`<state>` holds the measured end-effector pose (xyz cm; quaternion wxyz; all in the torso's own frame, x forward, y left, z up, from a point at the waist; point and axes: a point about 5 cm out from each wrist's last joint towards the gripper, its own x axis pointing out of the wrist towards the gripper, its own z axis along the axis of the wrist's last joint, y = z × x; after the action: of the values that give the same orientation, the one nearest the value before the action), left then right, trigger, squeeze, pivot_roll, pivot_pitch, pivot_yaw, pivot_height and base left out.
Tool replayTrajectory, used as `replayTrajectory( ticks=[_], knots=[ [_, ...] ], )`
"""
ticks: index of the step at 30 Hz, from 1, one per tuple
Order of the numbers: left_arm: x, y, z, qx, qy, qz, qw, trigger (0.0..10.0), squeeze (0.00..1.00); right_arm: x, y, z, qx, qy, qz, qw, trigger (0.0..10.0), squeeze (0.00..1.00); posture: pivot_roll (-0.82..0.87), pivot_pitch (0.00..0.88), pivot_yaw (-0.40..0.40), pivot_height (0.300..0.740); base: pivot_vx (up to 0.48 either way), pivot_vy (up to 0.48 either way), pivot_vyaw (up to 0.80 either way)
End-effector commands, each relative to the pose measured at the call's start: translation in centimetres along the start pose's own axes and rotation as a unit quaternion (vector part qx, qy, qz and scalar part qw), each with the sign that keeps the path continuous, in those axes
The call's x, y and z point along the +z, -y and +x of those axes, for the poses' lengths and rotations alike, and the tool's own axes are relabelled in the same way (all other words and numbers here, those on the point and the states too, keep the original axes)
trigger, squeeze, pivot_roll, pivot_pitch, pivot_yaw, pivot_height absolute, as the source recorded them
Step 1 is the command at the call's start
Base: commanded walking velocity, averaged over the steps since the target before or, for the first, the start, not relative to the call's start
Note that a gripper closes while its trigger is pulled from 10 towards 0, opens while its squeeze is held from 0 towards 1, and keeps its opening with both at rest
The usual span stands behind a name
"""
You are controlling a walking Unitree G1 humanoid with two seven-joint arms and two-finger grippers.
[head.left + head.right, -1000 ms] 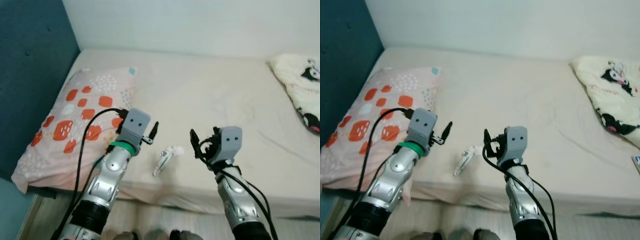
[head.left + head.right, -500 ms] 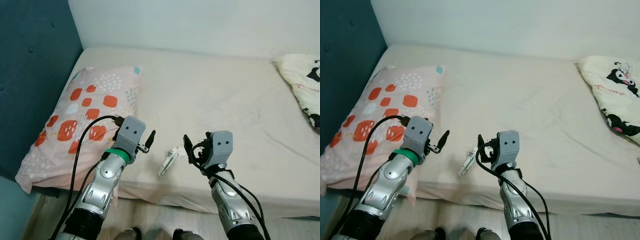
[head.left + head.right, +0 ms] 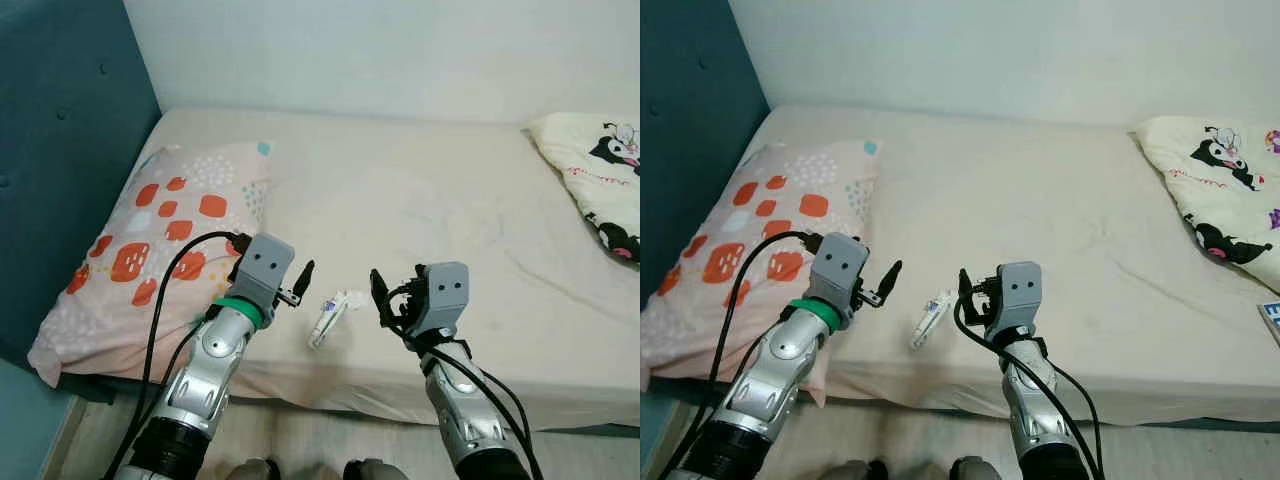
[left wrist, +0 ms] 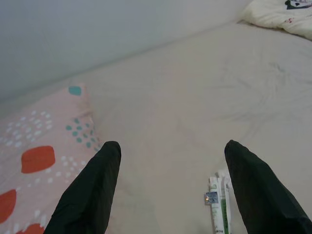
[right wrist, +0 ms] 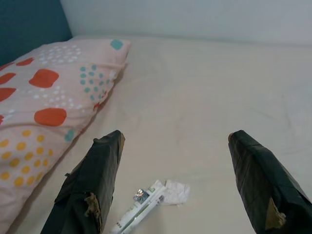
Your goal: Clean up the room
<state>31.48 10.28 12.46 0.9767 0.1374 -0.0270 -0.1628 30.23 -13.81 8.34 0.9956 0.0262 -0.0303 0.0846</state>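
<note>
- I am holding my left gripper [image 3: 302, 282] above the front edge of the bed [image 3: 420, 200], fingers spread wide apart, gripping nothing and touching nothing.
- I am holding my right gripper [image 3: 385, 298] at the lower centre of the left eye view, fingers likewise splayed wide, empty and clear of the sheet.
- A small white wrapper [image 3: 327, 315] is lying on the sheet near the front edge, between my two grippers and touching neither.
- A pink pillow [image 3: 150, 240] with orange patches is resting at the left of the bed.
- A cream blanket [image 3: 595, 170] with cartoon prints is sitting at the upper right.
</note>
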Motion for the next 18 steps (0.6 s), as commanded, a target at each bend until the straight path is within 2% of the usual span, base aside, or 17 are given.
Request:
replayTrajectory(
  ticks=[1,12,18],
  knots=[
    [-0.66,0.07,-0.32,-0.001,-0.012,-0.003,1.000,10.0,0.00,-0.64,-0.05,-0.32,-0.003,-0.011,0.004,1.000,10.0,0.00,-0.02,0.087,0.043,0.650,0.000,0.000,0.00],
    [-0.66,0.13,-0.28,0.000,-0.011,-0.004,1.000,10.0,0.00,-0.68,0.05,-0.37,-0.005,-0.012,0.003,1.000,10.0,0.00,-0.02,0.089,0.043,0.610,0.000,0.000,0.00],
    [-0.64,0.01,-0.26,0.001,-0.012,-0.003,1.000,10.0,0.00,-0.67,-0.06,-0.20,-0.007,-0.013,0.021,1.000,10.0,0.00,-0.02,0.093,0.046,0.610,0.000,0.000,0.00]
  ],
)
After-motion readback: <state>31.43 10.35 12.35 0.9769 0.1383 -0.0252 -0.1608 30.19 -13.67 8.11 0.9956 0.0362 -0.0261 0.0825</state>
